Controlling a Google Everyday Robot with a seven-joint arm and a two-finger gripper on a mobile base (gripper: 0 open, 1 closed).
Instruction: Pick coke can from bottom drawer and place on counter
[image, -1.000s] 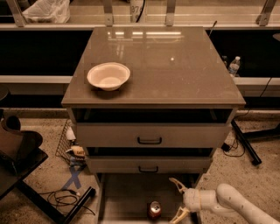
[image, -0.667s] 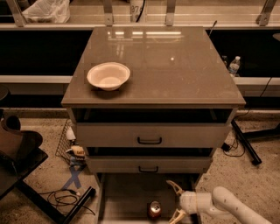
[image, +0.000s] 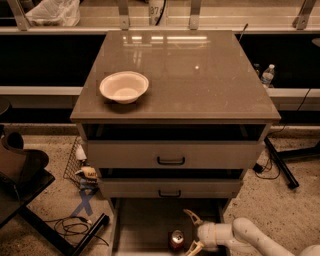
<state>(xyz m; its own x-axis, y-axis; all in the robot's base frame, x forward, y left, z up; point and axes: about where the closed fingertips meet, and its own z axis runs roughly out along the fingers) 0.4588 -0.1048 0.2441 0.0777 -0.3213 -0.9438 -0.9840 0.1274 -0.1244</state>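
Two fingers (image: 192, 216) of the gripper (image: 192, 231) are spread wide just right of the coke can (image: 176, 239), not closed on it. The can stands upright on the floor of the open bottom drawer (image: 142, 225). Beyond and above the can lies the counter (image: 200, 85), with a white bowl (image: 124, 86) farther back and left of the can.

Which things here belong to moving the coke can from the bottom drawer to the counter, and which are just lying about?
Job: coke can, bottom drawer, counter, gripper open beside the can.
Lying about: white bowl, water bottle, plastic bag, floor cables.
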